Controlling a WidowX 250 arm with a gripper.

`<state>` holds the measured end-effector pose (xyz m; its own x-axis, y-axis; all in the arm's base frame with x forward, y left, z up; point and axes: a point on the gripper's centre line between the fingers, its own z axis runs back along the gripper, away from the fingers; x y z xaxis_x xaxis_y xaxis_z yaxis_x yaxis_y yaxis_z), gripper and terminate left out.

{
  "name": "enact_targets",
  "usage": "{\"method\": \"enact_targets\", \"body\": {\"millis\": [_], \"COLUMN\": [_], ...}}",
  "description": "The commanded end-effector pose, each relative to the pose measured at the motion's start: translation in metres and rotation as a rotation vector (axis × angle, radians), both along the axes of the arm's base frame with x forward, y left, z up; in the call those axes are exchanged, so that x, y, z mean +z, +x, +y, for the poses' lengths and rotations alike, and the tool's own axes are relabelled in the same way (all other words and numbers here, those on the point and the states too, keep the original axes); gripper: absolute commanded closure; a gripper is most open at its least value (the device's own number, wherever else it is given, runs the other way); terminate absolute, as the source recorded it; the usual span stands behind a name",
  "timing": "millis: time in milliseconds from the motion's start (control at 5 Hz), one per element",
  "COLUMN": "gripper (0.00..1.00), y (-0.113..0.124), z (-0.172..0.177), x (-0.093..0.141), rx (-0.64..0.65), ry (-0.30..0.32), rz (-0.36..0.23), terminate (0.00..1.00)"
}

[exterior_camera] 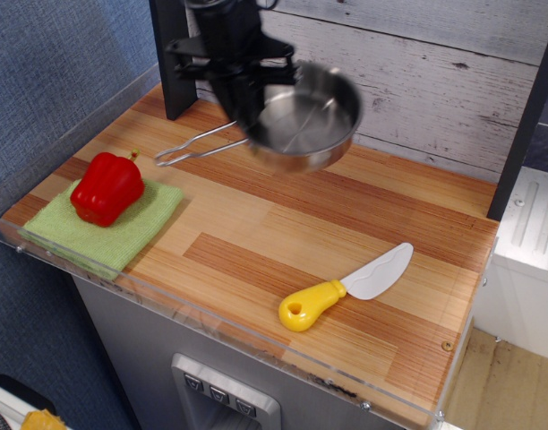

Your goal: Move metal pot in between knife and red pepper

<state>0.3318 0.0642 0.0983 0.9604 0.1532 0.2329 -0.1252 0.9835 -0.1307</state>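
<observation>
My black gripper point(247, 100) is shut on the near-left rim of the metal pot point(303, 121) and holds it in the air above the back middle of the wooden table point(256, 224). The pot is tilted, and its wire-loop handle point(195, 143) points left. The red pepper point(107, 186) sits on a green cloth point(104, 224) at the front left. The knife point(346, 287), with a yellow handle and a white blade, lies at the front right. The pot is above and behind the gap between pepper and knife.
A clear acrylic rim point(211, 327) runs along the table's front and left edges. A dark post point(173, 54) stands at the back left, a white plank wall point(435, 72) is behind, and a white unit point(529, 233) is to the right.
</observation>
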Motion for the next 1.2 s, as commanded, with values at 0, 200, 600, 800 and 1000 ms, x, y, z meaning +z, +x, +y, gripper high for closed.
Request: {"method": "enact_targets", "body": {"millis": [0,200,600,800,1000], "gripper": [1.00,1.00,1.00,1.00,1.00], "y": [-0.046,-0.067,-0.070,-0.054,-0.032], "z": [0.024,0.029,0.015,0.004,-0.014], "x": [0.023,0.011,-0.031,-0.034,-0.042], "rx": [-0.030,-0.053,-0.138,-0.147,-0.161], "ry": [0.015,0.020,0.039,0.055,0.067], "rz": [-0.061,-0.033,0.044,0.034,0.029], "terminate": [0.00,0.00,0.00,0.00,0.00]}}
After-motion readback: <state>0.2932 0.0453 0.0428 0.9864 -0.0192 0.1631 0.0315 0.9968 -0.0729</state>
